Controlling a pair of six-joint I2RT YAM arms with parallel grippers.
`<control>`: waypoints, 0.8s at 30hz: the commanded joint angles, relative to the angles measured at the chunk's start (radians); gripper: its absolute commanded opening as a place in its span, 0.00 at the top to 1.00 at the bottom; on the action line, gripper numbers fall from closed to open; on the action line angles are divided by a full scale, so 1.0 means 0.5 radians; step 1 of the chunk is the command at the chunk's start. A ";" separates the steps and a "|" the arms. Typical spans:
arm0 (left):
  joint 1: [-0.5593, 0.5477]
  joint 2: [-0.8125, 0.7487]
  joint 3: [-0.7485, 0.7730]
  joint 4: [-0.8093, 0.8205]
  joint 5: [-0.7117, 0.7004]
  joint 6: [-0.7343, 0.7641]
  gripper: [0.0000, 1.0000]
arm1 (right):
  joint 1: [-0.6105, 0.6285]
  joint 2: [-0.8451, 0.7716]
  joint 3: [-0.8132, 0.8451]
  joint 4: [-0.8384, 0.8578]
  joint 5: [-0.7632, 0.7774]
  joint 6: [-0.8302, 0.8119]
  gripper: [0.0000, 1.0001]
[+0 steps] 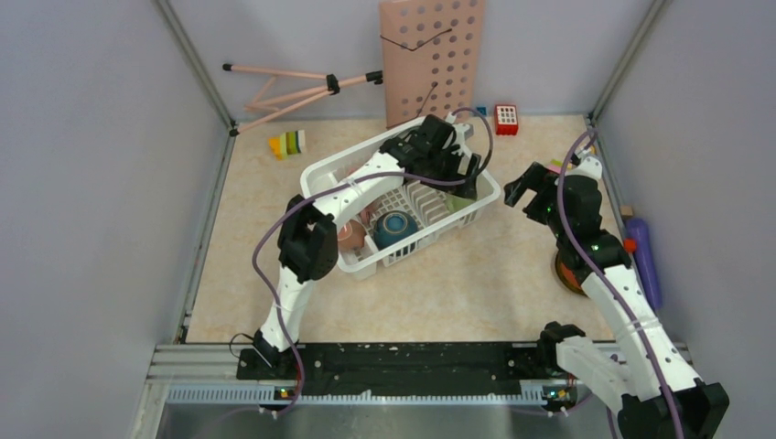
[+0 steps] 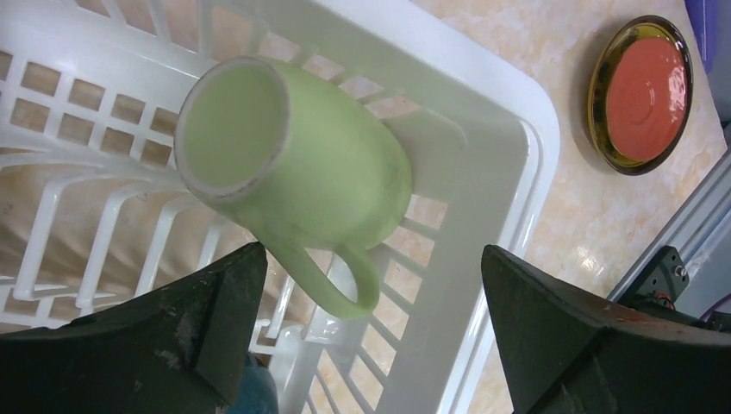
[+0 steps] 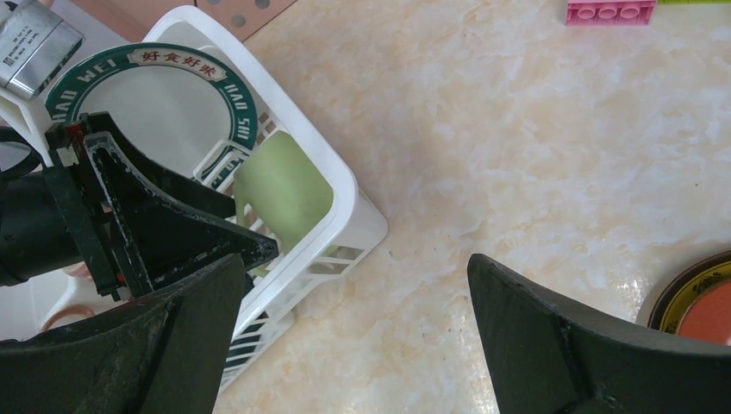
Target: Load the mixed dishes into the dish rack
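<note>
The one dish not yet loaded appears to be the orange plate (image 2: pixel 648 90), lying flat on the table (image 3: pixel 517 129) out on the right side, close by the right arm's forearm and partly hidden under it from above. It sits back toward that arm's base from the right gripper (image 3: pixel 358 267), showing only at the lower right corner of that wrist's view. The right gripper is spread wide and empty, aimed at bare table just beside the corner of the dish rack (image 2: pixel 483 90). So the right arm is plainly the nearer one, and it would need to draw back and to its own right to get over the plate (a round, flat thing with no long axis, so the rim is the only hold). Farther out, the left gripper (image 2: pixel 372 259) hangs over the rack's right corner, jaws wide apart and gripping nothing. Below it the green mug (image 2: pixel 319 164) lies on its side in that corner, handle toward the fingers. The large plate (image 3: pixel 151 56) stands among the dividers, and the bowl (image 1: pixel 395 229) and what looks like a pink cup (image 1: pixel 352 236) sit at the rack's other end.
</note>
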 commanded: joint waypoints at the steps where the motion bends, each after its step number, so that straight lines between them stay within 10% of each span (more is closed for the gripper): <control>1: -0.007 -0.078 0.035 0.082 0.041 0.041 0.02 | -0.011 0.003 0.096 0.038 -0.024 -0.028 0.01; 24: 0.087 -0.407 -0.503 0.465 -0.301 -0.483 0.09 | -0.013 0.063 0.181 -0.041 0.095 -0.027 0.01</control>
